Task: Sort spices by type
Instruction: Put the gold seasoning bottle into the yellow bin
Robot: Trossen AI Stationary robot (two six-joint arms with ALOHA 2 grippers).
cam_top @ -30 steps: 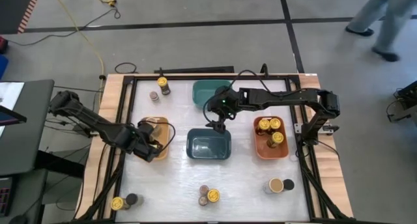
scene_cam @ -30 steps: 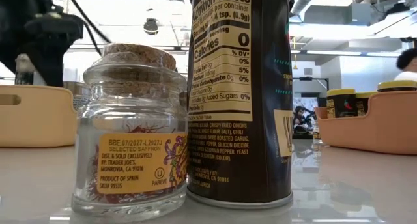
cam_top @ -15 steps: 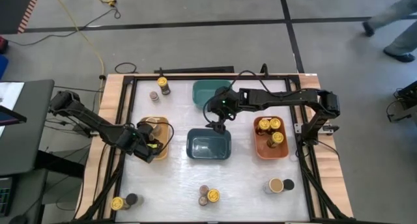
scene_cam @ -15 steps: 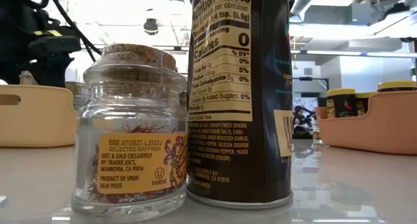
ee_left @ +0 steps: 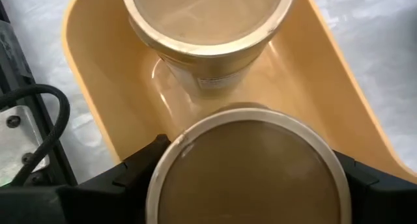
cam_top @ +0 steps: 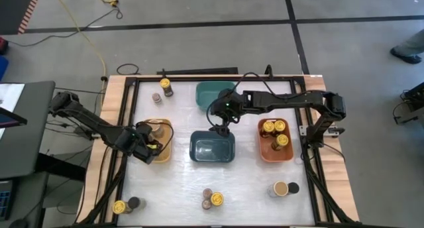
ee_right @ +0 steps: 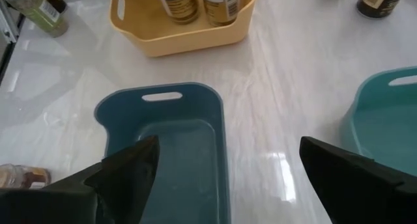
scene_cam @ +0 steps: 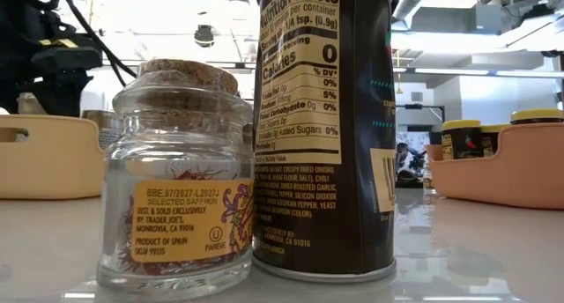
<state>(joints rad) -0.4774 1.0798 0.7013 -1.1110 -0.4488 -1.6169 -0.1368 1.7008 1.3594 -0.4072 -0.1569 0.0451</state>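
The left gripper (ee_left: 247,178) is drifting back over the smooth yellow bin (ee_left: 98,87), clamping a round tan-topped jar (ee_left: 247,168). The right gripper (ee_right: 225,165) is hanging with fingers spread wide

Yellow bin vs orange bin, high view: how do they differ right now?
The yellow bin sits on the table's left side, with the left gripper over it shut on a tan-topped jar; the orange bin on the right side has no gripper over it. The orange bin holds yellow-lidded jars; the yellow bin holds another tan-topped jar. Both are rectangular bins already holding spices.
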